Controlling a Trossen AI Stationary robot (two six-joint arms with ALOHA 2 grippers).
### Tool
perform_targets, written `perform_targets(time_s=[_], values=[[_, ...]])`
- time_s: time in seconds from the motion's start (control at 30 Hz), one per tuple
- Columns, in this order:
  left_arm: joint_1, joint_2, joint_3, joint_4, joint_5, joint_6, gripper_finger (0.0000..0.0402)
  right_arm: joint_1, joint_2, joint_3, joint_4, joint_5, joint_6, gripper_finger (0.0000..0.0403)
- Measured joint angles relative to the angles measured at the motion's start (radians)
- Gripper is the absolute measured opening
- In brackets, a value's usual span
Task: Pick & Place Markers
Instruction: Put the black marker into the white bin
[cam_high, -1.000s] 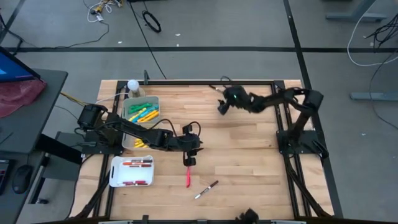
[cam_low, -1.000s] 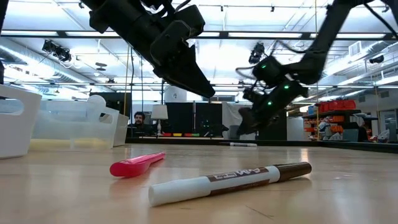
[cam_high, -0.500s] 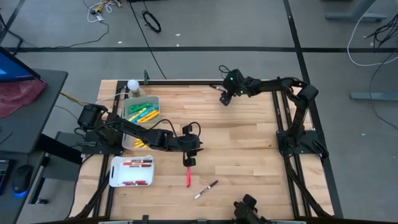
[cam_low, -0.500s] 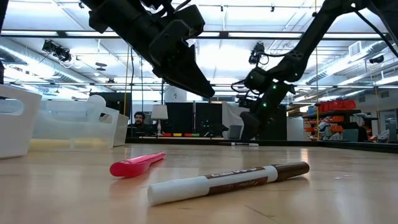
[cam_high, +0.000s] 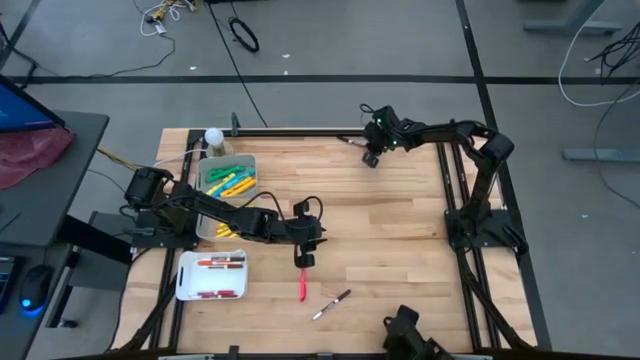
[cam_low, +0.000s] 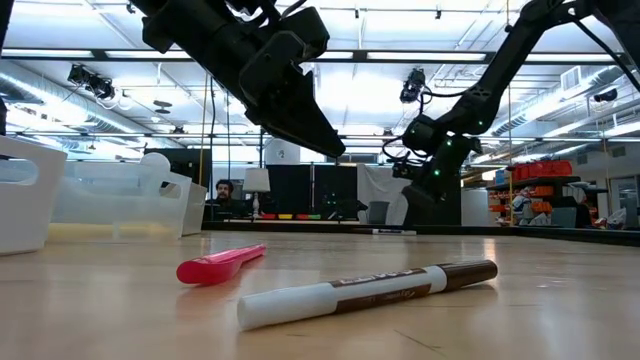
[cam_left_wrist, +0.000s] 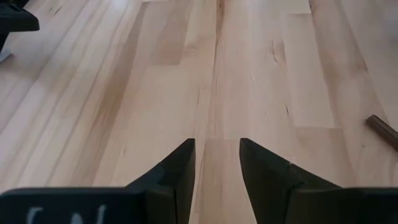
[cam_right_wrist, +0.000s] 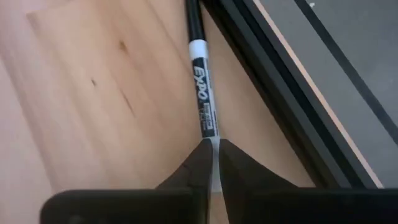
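At the table's far edge my right gripper (cam_high: 372, 156) (cam_right_wrist: 213, 163) is shut on a white marker with a black cap (cam_right_wrist: 200, 68) that lies beside the black frame rail (cam_right_wrist: 280, 99). My left gripper (cam_high: 303, 259) (cam_left_wrist: 217, 158) hangs open over mid-table with nothing between its fingers. Just nearer than it, a red marker (cam_high: 302, 288) (cam_low: 220, 264) and a white marker with a brown cap (cam_high: 331, 304) (cam_low: 370, 289) lie flat on the wood. My right gripper pinches the white barrel (cam_right_wrist: 210, 138) of the black-capped marker between its two fingers, toward the end away from the cap. The fingers slant down from above. The marker runs on ahead of them, lying flat on the table along the rail.
A clear bin (cam_high: 228, 180) with green, yellow and blue markers stands at the left. Nearer than it is a white tray (cam_high: 212, 275) holding red markers. A white bulb-like thing (cam_high: 213, 137) sits at the far left corner. Bare wood lies between the two arms.
My right gripper has gone toward the table's far edge and slightly right, turning and tipping as it went. It has come down over the black-capped marker by the rail and shut on it. The left arm and the loose markers have kept still.
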Motion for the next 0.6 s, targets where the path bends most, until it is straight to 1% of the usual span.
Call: perform_targets(time_s=[0.07,0.13,0.23,0.33,0.4,0.5,0.6], values=[[0.0,0.0,0.0,0.0,0.0,0.0,0.0131,-0.007,0.0,0.008,-0.016,-0.009,0.004,0.0027],[0.0,0.0,0.0,0.0,0.0,0.0,0.0131,-0.01,0.002,0.033,-0.058,-0.034,-0.008,0.0032],[0.0,0.0,0.0,0.0,0.0,0.002,0.0131,-0.011,0.024,0.071,-0.133,-0.054,-0.027,0.0055],[0.0,0.0,0.0,0.0,0.0,0.002,0.0131,-0.011,0.061,0.127,-0.198,-0.037,-0.039,0.008],[0.001,0.0,0.0,0.002,0.0,0.002,0.0131,-0.011,0.088,0.174,-0.246,-0.025,-0.053,0.0088],[0.001,0.0,0.0,0.003,0.0,0.0,0.0131,-0.011,0.13,0.25,-0.342,-0.024,-0.087,0.0088],[0.001,0.0,0.0,0.003,0.001,0.0,0.0131,-0.008,0.16,0.305,-0.414,-0.028,-0.131,0.0074]])
